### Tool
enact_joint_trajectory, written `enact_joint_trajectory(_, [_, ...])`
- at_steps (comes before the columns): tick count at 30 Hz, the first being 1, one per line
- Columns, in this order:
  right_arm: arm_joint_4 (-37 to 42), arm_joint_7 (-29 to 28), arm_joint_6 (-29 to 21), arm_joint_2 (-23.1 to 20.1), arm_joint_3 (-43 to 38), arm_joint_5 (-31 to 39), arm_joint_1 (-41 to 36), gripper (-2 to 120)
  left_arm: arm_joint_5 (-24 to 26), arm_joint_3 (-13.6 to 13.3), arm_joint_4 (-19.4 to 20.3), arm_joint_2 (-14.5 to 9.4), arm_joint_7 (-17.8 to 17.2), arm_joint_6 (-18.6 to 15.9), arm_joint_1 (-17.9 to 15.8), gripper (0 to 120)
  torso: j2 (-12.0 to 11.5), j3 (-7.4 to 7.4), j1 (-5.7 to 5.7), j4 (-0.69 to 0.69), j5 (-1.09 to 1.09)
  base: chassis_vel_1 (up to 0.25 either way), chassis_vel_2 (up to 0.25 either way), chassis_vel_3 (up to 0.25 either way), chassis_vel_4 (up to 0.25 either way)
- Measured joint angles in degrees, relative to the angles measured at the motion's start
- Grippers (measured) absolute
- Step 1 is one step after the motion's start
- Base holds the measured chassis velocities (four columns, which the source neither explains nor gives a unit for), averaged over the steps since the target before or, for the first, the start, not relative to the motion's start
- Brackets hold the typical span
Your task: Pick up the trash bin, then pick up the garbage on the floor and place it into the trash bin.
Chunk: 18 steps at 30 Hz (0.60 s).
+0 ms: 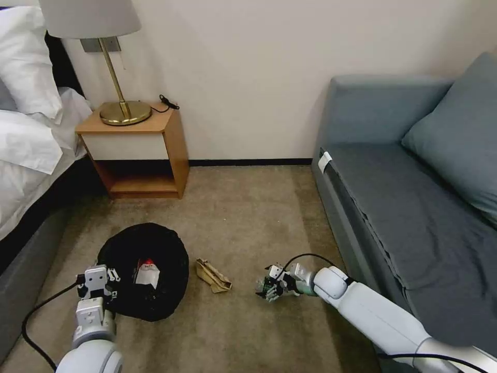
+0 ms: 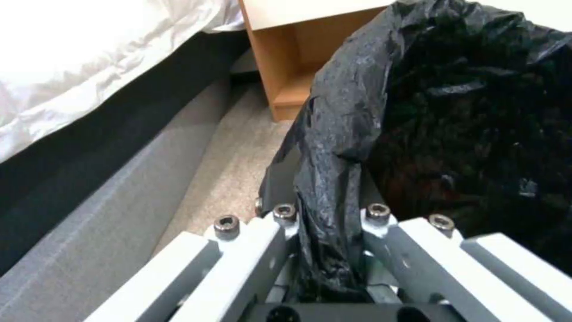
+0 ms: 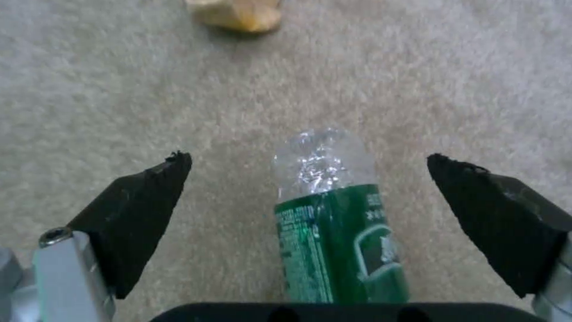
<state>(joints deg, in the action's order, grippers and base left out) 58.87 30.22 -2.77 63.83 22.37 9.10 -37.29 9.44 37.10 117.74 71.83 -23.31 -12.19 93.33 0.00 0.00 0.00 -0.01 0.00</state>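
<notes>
Bin [image 1: 155,290] hangs at seven o'clock above the carpet [image 1: 243,217], left gripper [image 2: 325,232] pinching its black bag at the rim, red-and-white packet [image 1: 147,272] inside. Right gripper [image 3: 310,174] at five o'clock, spread wide around the bottle [image 3: 334,223]. Tan paper [image 1: 212,276] lies between them.

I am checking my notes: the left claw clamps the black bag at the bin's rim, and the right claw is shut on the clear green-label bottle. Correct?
Not quite. The right claw is open; the right wrist view shows its fingers apart, either side of the clear green-label bottle. The rest stands.
</notes>
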Motion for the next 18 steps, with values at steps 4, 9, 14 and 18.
enact_joint_trajectory(4, [-3.98,0.14,0.97,2.45,-0.8,-1.56,0.45,100,-0.01,0.02,-0.33,-0.01,0.04,0.12,-0.01,4,0.0,0.0,0.0,0.01,-0.01,0.0,0.0,0.0,0.0])
enact_joint_trajectory(9, [-7.05,0.45,1.73,4.08,-1.45,-3.07,0.66,100,0.06,0.2,-0.83,-0.13,0.06,0.37,-0.04,4,0.0,0.0,0.0,0.0,-0.01,0.0,0.0,0.0,0.0])
enact_joint_trajectory(14, [-10.86,0.75,2.77,6.08,-2.67,-4.81,1.23,87,0.18,0.22,-1.53,-0.22,0.09,0.58,-0.28,4,0.0,0.0,0.0,0.01,0.0,0.0,0.0,0.0,0.0])
enact_joint_trajectory(18, [-11.75,0.96,3.05,6.57,-2.94,-5.19,1.38,73,0.21,0.1,-1.7,-0.32,0.1,0.59,-0.7,4,0.0,0.0,0.0,0.01,-0.01,0.0,0.0,0.0,0.0])
